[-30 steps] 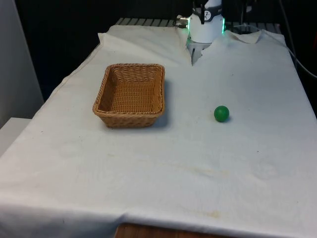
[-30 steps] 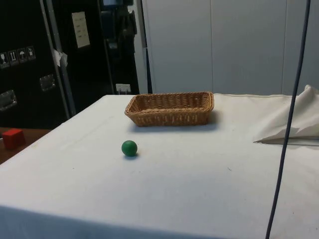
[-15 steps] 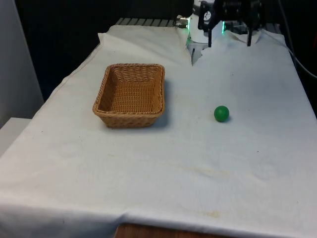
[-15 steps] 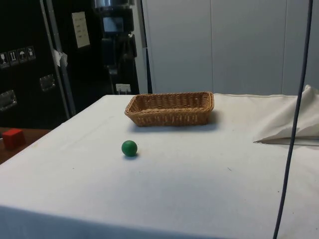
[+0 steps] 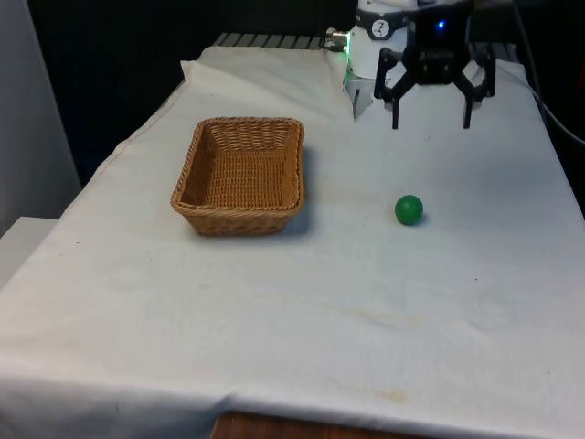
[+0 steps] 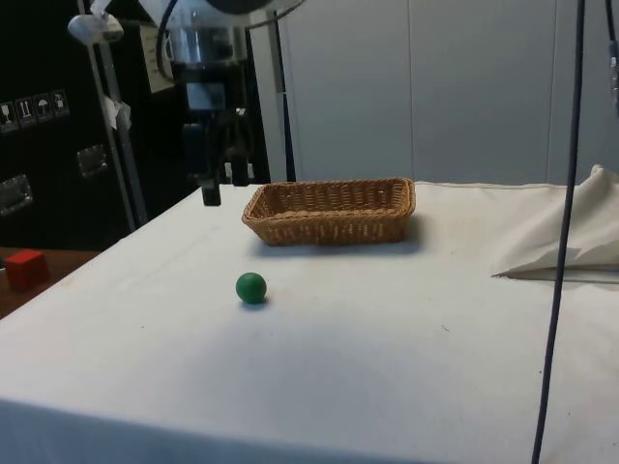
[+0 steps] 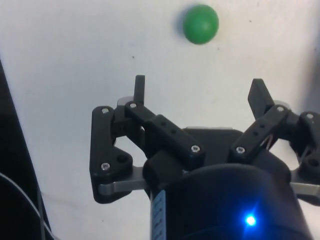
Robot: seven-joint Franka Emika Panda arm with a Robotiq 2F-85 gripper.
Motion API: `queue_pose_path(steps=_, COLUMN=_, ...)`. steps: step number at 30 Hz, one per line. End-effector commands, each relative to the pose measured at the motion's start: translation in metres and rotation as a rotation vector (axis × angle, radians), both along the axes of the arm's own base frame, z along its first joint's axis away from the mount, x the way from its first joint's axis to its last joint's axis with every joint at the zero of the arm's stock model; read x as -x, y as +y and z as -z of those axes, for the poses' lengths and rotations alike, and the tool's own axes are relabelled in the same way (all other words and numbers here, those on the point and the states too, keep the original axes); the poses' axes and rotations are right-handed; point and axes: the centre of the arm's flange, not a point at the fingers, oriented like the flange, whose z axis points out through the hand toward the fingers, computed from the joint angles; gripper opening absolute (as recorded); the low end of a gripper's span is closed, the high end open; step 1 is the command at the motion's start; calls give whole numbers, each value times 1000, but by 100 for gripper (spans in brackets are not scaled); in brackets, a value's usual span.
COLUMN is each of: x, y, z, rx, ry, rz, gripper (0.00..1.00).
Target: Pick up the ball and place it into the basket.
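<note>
Two fingers (image 7: 257, 95) spread wide, nothing between them: gripper (image 5: 430, 121) hangs above the worktop (image 5: 366, 302), on the far side of the green ball (image 5: 409, 209), well apart from it. Ball sits on the white cloth toward the front view's right. Wicker basket (image 5: 240, 175) stands off to the front view's left, w/ nothing inside. Side view: gripper (image 6: 221, 188) just past the basket's end.

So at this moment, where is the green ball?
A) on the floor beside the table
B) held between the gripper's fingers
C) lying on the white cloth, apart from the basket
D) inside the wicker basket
C: the green ball lies on the white cloth, clear of the wicker basket, while the open gripper hangs above the table with nothing between its fingers.
</note>
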Motion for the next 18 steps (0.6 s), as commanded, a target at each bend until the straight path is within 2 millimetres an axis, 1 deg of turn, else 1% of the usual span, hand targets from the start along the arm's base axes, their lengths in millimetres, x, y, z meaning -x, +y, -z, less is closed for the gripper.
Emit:
queue_pose_path(steps=1, x=-1, y=3, z=3, rx=-13, ry=-6, rz=0, gripper=100)
queue_pose_path(steps=7, x=-1, y=10, z=24, rx=-18, ry=-6, rz=2, gripper=100)
queue_pose_path(steps=8, x=-1, y=8, z=21, rx=-5, ry=2, rz=1, gripper=100)
queue_pose_path(steps=9, x=-1, y=11, z=27, rx=-18, ry=-7, rz=1, gripper=100)
queue_pose_path(steps=12, x=-1, y=13, z=41, rx=-18, ry=-10, rz=2, gripper=100)
queue_pose_path(steps=18, x=3, y=5, z=62, rx=-19, ry=-11, rz=-13, gripper=100)
